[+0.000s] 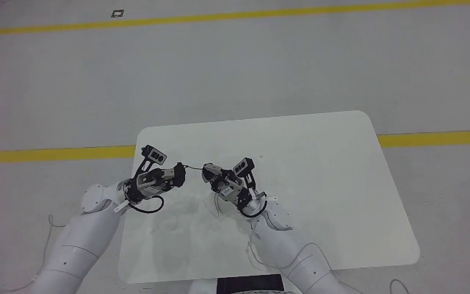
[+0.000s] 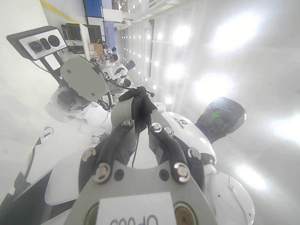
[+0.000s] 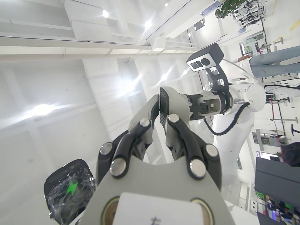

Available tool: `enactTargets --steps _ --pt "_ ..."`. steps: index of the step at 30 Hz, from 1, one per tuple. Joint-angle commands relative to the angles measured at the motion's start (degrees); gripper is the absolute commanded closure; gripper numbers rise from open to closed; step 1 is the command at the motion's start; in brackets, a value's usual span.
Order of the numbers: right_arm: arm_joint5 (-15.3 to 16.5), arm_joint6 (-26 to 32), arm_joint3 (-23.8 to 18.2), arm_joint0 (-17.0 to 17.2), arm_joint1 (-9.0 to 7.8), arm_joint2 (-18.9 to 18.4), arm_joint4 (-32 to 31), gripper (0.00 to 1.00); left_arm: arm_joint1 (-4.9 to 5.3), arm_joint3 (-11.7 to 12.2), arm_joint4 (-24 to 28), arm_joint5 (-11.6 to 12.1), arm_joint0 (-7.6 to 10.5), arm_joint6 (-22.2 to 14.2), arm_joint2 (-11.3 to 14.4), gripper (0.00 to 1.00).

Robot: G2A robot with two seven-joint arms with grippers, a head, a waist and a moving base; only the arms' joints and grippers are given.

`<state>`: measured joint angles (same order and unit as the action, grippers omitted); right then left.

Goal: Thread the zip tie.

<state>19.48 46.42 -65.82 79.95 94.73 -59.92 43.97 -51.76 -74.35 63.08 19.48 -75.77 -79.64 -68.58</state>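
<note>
Left gripper (image 2: 138, 95) jaws pinch the thin black zip tie (image 2: 141, 105). It stretches sideways toward the right gripper (image 3: 159, 105), whose jaws are squeezed together.

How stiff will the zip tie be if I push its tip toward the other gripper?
The zip tie looks thin, its tail curving back from the left gripper, so it will probably flex rather than push straight. In the top view it is a fine line toward the right gripper, so likely light and easily deflected.
</note>
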Motion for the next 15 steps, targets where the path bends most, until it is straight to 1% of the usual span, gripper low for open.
enactTargets --steps 1,15 --pt "0.0 0.1 -0.2 0.1 0.14 -0.3 -0.6 1.0 0.0 0.0 0.0 0.0 0.0 0.0 0.0 1.0" --pt "0.0 0.9 -0.3 1.5 0.95 -3.3 -3.1 1.0 0.0 0.0 0.0 0.0 0.0 0.0 0.0 1.0"
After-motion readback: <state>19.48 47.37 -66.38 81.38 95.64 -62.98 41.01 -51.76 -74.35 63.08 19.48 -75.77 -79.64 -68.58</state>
